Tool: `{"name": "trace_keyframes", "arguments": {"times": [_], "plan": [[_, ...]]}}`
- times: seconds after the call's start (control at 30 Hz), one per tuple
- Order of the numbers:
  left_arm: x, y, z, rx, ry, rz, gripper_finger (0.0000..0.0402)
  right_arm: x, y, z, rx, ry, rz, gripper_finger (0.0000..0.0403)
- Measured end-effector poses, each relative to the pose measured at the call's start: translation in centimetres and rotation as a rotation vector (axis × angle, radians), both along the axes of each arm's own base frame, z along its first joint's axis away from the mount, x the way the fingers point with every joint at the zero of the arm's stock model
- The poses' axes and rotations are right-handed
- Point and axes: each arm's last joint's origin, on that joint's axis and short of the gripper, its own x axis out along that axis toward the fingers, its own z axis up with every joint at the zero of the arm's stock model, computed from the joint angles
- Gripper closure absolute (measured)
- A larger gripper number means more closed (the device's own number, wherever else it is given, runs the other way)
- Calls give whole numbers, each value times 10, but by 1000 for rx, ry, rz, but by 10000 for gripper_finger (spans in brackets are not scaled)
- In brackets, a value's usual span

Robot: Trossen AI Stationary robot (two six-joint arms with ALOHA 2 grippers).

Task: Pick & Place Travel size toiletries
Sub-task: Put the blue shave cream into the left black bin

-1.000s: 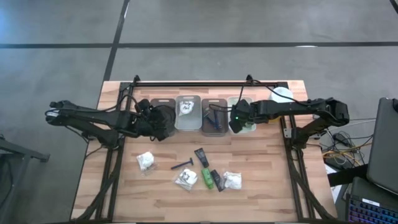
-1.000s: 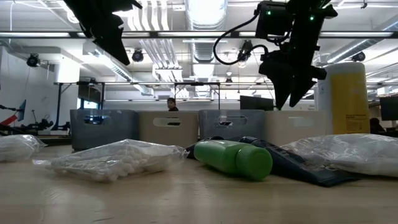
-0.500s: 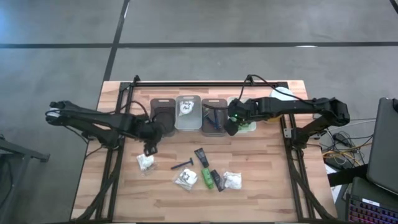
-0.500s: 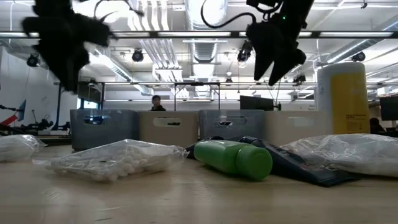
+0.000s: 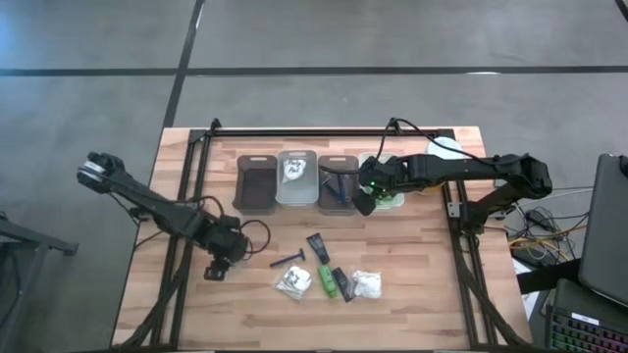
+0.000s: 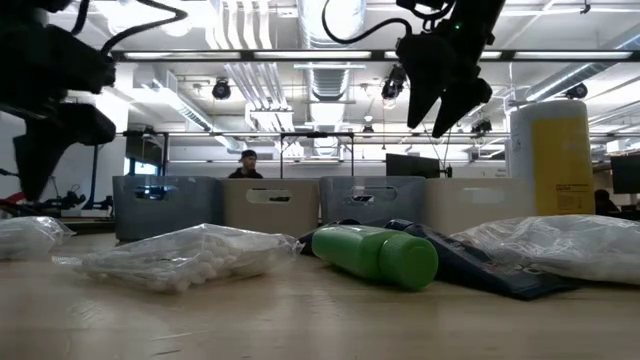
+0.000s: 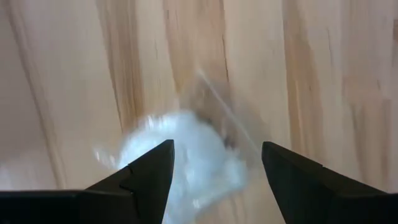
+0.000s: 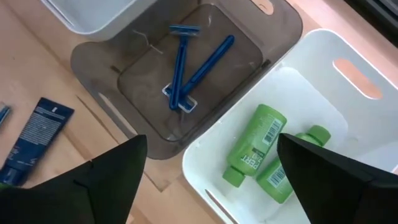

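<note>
High view shows the toiletries split between the table and the four bins along its far edge. Loose on the wood lie a razor (image 5: 287, 260), a dark tube (image 5: 317, 246), a fluffy white packet (image 5: 292, 283), a green bottle (image 5: 326, 280) with a second dark tube (image 5: 340, 283) just beside it, and another packet (image 5: 368, 284) at the right end of the group. One more packet (image 7: 180, 158) lies apart to the left, under the left gripper (image 5: 218, 265); the left wrist view looks down on it between two widely spread fingers (image 7: 143, 177) that are not touching it. In the bins, a packet (image 5: 293, 171) sits in the white bin (image 5: 296, 177) second from the left, two blue razors (image 8: 189, 71) lie crossed in the grey bin (image 8: 186, 81) next to it, and two green bottles (image 8: 264, 149) lie side by side in the white bin (image 8: 311, 112) at the right end. The grey bin (image 5: 257, 182) at the left end shows nothing inside. The right gripper (image 5: 367, 192) hangs above the near edge of the two right bins, its fingers (image 8: 109, 180) wide apart and holding nothing. A tall yellow bottle (image 6: 551, 157) stands behind the right end of the row.
</note>
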Motion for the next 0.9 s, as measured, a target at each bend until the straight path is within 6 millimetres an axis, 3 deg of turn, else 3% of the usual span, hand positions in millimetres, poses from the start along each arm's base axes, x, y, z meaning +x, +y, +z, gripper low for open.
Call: {"name": "trace_keyframes", "arguments": {"times": [0.23, 0.47, 0.9], "plan": [[9, -3, -3, 29, -155, 41, 154, 1, 9, 0, 57, -6, 53, 61], [9, 0, -3, 134, -193, 57, 154, 8, 25, -4, 142, -40, 57, 81], [9, 1, -4, 163, -199, 74, 154, 36, 46, -39, 343, -26, -53, 101]]}}
